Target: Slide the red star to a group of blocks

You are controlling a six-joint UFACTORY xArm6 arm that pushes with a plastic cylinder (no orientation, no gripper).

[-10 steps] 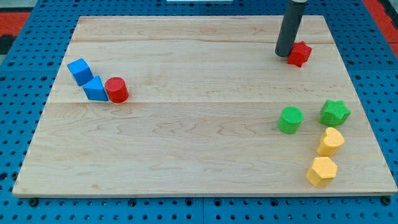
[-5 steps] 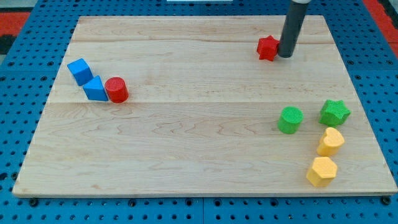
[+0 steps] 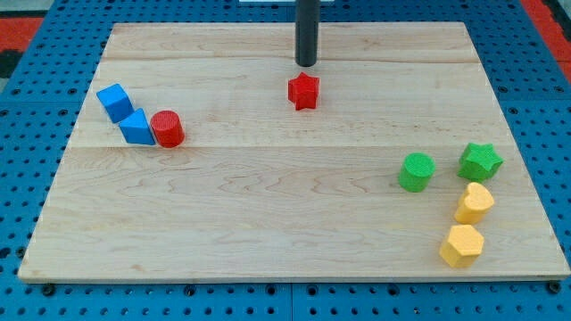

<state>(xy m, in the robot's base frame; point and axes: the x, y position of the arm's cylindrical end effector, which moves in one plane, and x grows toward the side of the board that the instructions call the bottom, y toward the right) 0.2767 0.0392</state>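
The red star (image 3: pixel 303 91) lies on the wooden board (image 3: pixel 268 223), a little above the middle. My tip (image 3: pixel 306 64) stands just above the star toward the view's top, a small gap apart. At the view's left is a group: a blue cube (image 3: pixel 114 102), a blue triangular block (image 3: pixel 136 127) and a red cylinder (image 3: pixel 167 129), touching in a row. At the view's right is another group: a green cylinder (image 3: pixel 417 171), a green star (image 3: pixel 481 161), a yellow heart-like block (image 3: pixel 475 203) and a yellow hexagon (image 3: pixel 461 245).
The board lies on a blue pegboard surface (image 3: pixel 27 178) that shows around all its edges. Red patches show at the view's top corners.
The red star has slid left and slightly down, from the top right to near the board's upper middle. My tip has moved left with it and now stands above it.
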